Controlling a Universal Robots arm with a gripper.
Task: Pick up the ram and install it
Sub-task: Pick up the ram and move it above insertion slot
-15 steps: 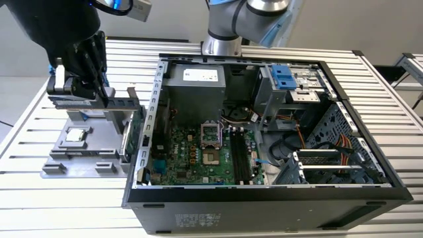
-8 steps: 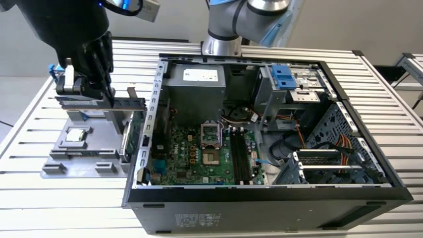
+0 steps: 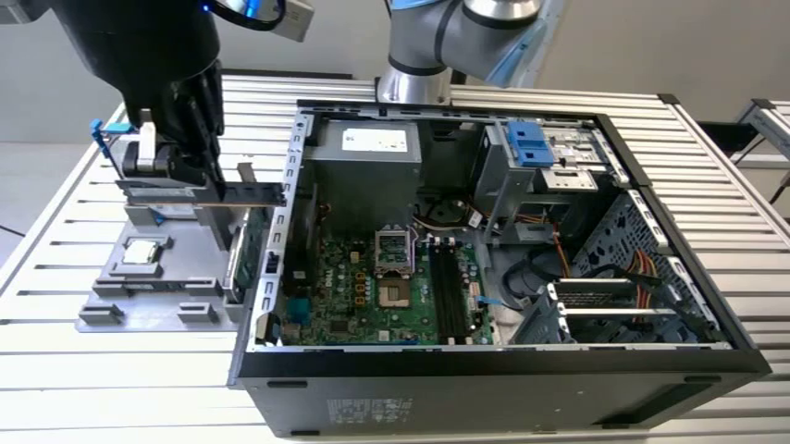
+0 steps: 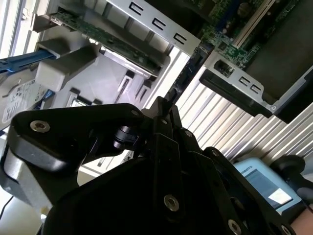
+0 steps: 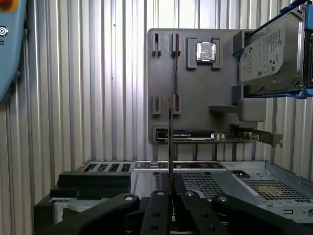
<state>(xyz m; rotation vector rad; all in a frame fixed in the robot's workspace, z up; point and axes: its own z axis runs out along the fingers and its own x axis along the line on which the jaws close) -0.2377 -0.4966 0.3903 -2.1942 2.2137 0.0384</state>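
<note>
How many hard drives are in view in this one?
1. The hard drive, with blue clips, sits at the edge of the grey holder, next to the CPU. The case's drive bays may hide another.

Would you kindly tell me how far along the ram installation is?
Done: the pincer is shut on the ram. In hand: it hangs over the grey fixture, outside the computer case. Left: the motherboard's memory slots look empty.
</note>
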